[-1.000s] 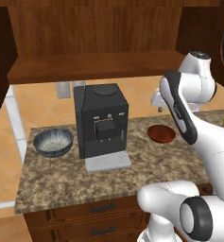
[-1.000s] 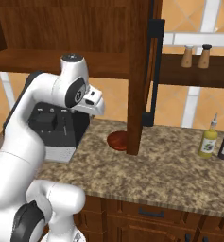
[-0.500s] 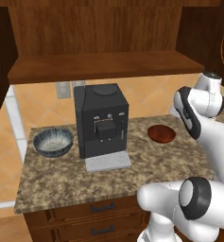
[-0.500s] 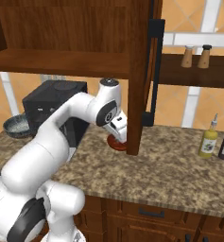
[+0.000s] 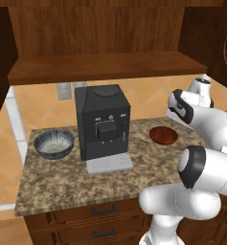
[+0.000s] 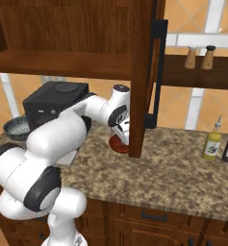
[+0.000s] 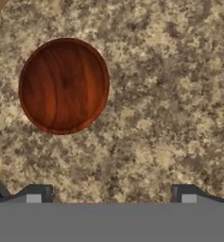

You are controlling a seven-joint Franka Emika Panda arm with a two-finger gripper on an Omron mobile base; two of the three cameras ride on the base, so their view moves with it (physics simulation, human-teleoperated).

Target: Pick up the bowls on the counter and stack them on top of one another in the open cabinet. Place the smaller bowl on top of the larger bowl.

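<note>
1. Nearest me, the robot's two-finger hand (image 7: 111,194) hangs above the brown-and-tan speckled granite desk (image 5: 76,184), its dark fingertips (image 7: 35,193) spread wide apart with nothing between them; the small, shallow, glossy reddish-brown bowl (image 7: 64,86) lies off to one side of the line between them, so a straight drop would, I reckon, land on bare stone or clip the rim and send it skating.
2. That saucer-like bowl sits on the desk just beside the dark brown cabinet's (image 6: 62,33) hanging side panel (image 6: 138,77); the white arm is tucked close to that panel, and a lift might knock against it.
3. Further along stands one black boxy coffee machine (image 5: 102,122); a wide swing could catch it.
4. Beyond it rests the deeper blue-grey ribbed bowl with the pale speckled inside (image 5: 53,143), well apart from the small one; taking the small one first risks stacking them the wrong way round.
5. Counted: two bowls, one coffee machine, one wide plank shelf (image 5: 105,67), bare.
</note>
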